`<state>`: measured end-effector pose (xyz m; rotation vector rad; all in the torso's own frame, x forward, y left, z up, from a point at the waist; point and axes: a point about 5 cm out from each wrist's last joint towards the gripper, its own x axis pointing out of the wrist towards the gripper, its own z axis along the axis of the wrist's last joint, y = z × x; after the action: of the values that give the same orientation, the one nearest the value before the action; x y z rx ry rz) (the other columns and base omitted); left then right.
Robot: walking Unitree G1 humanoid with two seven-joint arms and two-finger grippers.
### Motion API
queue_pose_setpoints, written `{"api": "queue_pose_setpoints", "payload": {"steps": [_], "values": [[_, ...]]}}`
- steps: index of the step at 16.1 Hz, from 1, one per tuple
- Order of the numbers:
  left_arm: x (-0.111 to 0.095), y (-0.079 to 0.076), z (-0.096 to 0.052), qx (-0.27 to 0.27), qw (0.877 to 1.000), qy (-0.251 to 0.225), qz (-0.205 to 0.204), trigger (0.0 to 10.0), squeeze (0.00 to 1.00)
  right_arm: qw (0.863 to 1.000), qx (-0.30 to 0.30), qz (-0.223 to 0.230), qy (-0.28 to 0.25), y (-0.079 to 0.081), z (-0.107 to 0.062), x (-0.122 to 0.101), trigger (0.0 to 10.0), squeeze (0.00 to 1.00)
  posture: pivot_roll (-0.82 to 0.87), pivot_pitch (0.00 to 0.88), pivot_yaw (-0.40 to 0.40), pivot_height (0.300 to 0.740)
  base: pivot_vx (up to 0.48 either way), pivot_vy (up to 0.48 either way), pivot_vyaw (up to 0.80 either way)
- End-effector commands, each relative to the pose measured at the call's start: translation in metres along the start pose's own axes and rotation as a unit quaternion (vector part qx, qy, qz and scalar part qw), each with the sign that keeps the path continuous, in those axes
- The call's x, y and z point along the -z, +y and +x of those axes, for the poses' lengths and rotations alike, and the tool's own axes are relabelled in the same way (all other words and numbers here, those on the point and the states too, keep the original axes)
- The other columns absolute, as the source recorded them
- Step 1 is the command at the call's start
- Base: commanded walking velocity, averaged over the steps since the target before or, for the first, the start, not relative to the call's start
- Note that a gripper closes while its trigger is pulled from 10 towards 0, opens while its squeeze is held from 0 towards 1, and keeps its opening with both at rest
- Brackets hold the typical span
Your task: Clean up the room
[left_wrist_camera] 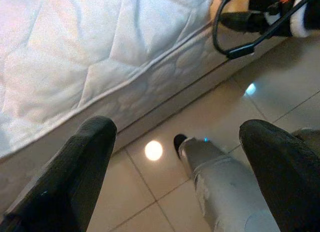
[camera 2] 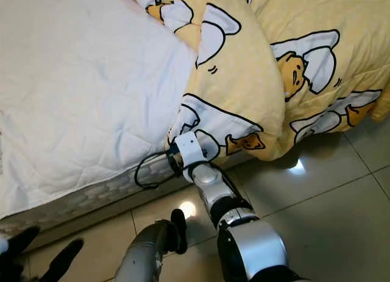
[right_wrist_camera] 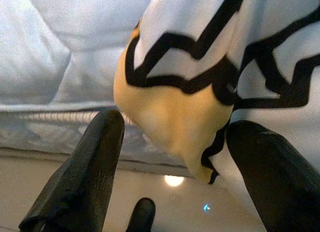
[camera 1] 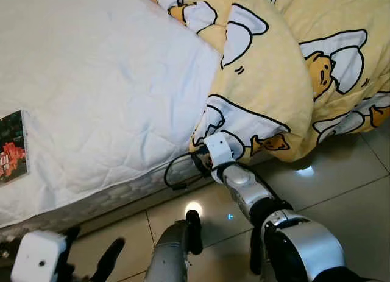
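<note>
The yellow blanket [camera 1: 274,81] lies bunched on the bed's right side, one corner [right_wrist_camera: 175,122] drooping over the mattress [camera 1: 91,99] edge toward the floor [camera 1: 341,178]. I have my right end effector [right_wrist_camera: 172,157] spread wide with that corner hanging between the fingers, not yet pinched, placed low so I can catch the hem. My left end effector [left_wrist_camera: 180,157] hangs spread and idle by the mattress side. A book [camera 1: 12,145] rests near the mattress's left edge.
</note>
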<state>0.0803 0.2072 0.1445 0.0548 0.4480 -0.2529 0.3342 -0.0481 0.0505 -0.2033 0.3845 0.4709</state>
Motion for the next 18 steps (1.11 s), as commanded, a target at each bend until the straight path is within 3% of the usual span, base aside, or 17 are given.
{"api": "queue_pose_setpoints", "payload": {"steps": [1, 13, 18], "values": [[-0.009, -0.006, -0.004, 0.006, 1.0, -0.01, 0.013, 10.0, 0.0, 1.0, -0.013, 0.015, 0.014, 0.012, 0.001, 0.005, 0.0, 0.0, 0.32, 0.389, 0.215, 0.74, 0.0, 0.0, 0.0], [-0.009, -0.002, 0.008, 0.006, 1.0, -0.02, 0.014, 10.0, 0.0, 0.998, -0.041, 0.045, -0.009, 0.025, 0.003, -0.004, 0.0, 0.0, 0.31, 0.372, 0.219, 0.74, 0.0, 0.0, 0.0], [-0.009, -0.001, 0.015, 0.009, 1.0, -0.024, 0.009, 10.0, 0.0, 0.994, -0.104, 0.042, -0.019, 0.056, -0.001, 0.008, 0.0, 0.0, 0.28, 0.376, 0.218, 0.74, 0.0, 0.0, 0.0]]}}
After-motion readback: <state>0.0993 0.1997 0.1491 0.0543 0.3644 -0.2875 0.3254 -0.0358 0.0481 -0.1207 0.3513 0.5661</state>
